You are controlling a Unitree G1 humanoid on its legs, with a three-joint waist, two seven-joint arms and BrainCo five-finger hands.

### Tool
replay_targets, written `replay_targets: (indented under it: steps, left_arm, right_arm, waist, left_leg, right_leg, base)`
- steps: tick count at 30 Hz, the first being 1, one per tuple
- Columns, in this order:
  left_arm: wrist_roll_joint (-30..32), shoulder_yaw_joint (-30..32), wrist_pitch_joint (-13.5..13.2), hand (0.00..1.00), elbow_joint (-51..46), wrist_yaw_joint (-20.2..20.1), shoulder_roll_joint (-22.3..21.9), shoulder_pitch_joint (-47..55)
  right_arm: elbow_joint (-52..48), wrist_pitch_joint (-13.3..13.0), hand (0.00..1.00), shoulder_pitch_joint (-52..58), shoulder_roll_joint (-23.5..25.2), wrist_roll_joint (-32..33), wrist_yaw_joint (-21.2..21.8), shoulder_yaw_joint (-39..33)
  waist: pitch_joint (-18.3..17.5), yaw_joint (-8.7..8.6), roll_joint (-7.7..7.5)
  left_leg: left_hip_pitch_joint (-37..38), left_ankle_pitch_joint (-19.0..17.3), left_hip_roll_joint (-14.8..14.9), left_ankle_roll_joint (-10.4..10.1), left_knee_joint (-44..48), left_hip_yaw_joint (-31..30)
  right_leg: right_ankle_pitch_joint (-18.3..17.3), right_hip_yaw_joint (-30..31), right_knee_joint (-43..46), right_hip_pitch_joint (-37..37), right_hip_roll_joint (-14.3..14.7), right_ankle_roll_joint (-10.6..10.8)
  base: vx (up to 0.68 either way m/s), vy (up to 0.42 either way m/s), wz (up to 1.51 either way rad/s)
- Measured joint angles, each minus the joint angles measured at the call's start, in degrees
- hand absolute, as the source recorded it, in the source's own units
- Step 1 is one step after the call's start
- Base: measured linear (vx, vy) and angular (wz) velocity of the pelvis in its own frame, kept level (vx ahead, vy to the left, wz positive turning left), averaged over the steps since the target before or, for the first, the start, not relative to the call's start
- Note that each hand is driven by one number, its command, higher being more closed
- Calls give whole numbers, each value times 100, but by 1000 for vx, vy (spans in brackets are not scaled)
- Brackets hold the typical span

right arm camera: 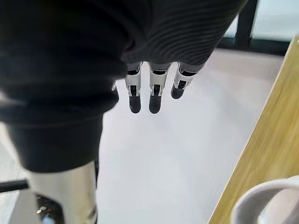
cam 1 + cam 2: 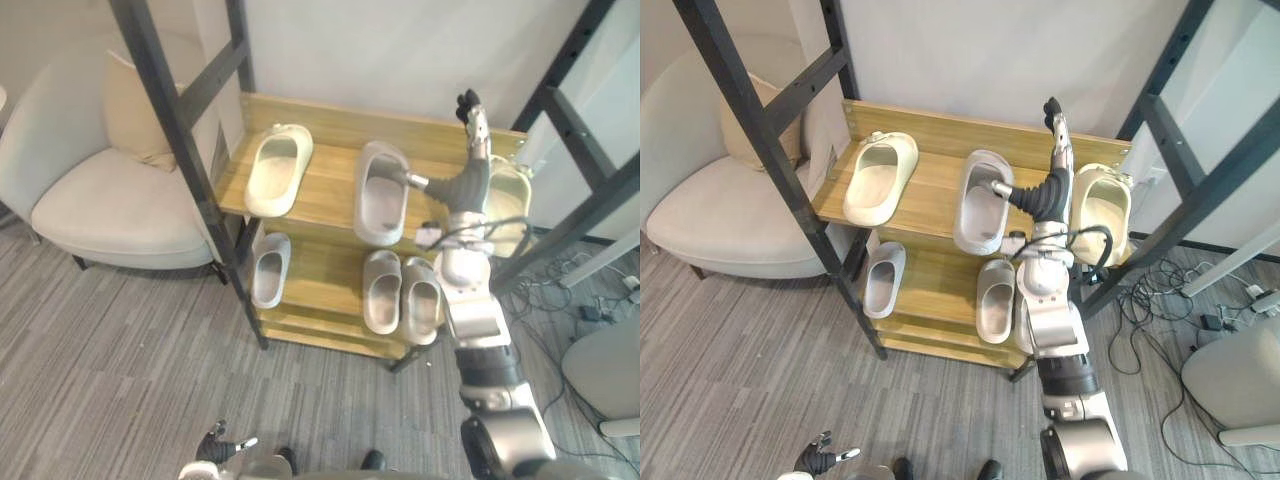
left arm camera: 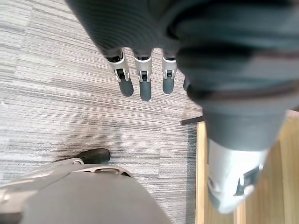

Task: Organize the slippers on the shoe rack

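The shoe rack (image 2: 330, 172) needs its cream slippers paired, I judge. I'd lower my right hand (image 2: 1060, 160), raised over the top shelf with fingers straight and empty, onto the top grey slipper and grasp it. That shelf also holds a left cream slipper (image 2: 878, 178) and a grey slipper (image 2: 982, 200) between. Below sit a single grey slipper (image 2: 883, 278) and a grey pair (image 2: 382, 290). My left hand (image 3: 145, 88) hangs relaxed over the floor.

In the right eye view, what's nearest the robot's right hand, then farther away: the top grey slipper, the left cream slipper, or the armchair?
From the right hand:
1. top grey slipper, middle of the top shelf.
2. left cream slipper, left on the top shelf.
3. armchair, far left.
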Motion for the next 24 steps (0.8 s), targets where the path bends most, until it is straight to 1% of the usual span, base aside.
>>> replay_targets:
  steps: [1,4,7,9,11,17,21,24]
  left_arm:
    - [-37,2,-2,0,-60,1,3,-17]
    - [-118,26,-2,0,-81,1,12,-28]
    - [-201,40,-2,0,-81,3,10,-72]
    - [-218,47,-2,0,-82,11,24,-131]
    - [-225,47,0,0,-80,16,38,-160]
    - [-332,46,3,0,-82,55,45,-216]
    - [-381,44,2,0,-89,58,47,-219]
    - [-382,40,1,0,-90,59,47,-219]
  right_arm:
    - [230,56,0,-331,-103,11,-23,-2]
    - [482,104,0,-675,-153,45,-43,-110]
    - [732,145,0,-944,-156,62,-113,-197]
    - [935,166,0,-1191,-156,164,-127,-196]
    - [1116,185,0,-1317,-158,232,-127,-196]
    - [1366,284,0,-1414,-160,240,-124,-207]
    - [1500,291,0,-1409,-161,239,-124,-212]
    - [1506,291,0,-1198,-158,230,-120,-212]
  waist:
    - [74,61,-20]
    - [123,80,-42]
    - [166,166,-72]
    - [317,180,-91]
    - [374,184,-111]
    - [456,197,-137]
    - [484,194,-135]
    - [484,193,-135]
  left_leg:
    - [-27,-2,2,2,45,-24]
    - [-100,-2,6,2,52,-131]
    - [-183,-2,6,2,62,-147]
    - [-189,-2,6,2,67,-148]
    - [-217,-2,8,2,67,-150]
    - [-381,-3,12,1,181,-172]
    - [-375,-5,18,3,201,-175]
    - [-375,-11,8,10,207,-171]
  right_leg:
    - [0,-12,1,1,-3,0]
    - [0,-83,0,-20,-1,0]
    - [0,-81,10,-94,-3,0]
    - [-1,-80,12,-96,-5,-1]
    - [-1,-82,12,-125,-5,-1]
    - [-2,-110,46,-234,-22,-1]
    - [-2,-105,81,-235,-31,-1]
    - [-2,-103,95,-235,-50,-1]
  base:
    - [13,-27,3]
    - [5,-26,16]
    - [2,-8,4]
    - [0,0,0]
    - [0,0,0]
    - [10,-7,2]
    - [0,0,0]
    - [0,0,0]
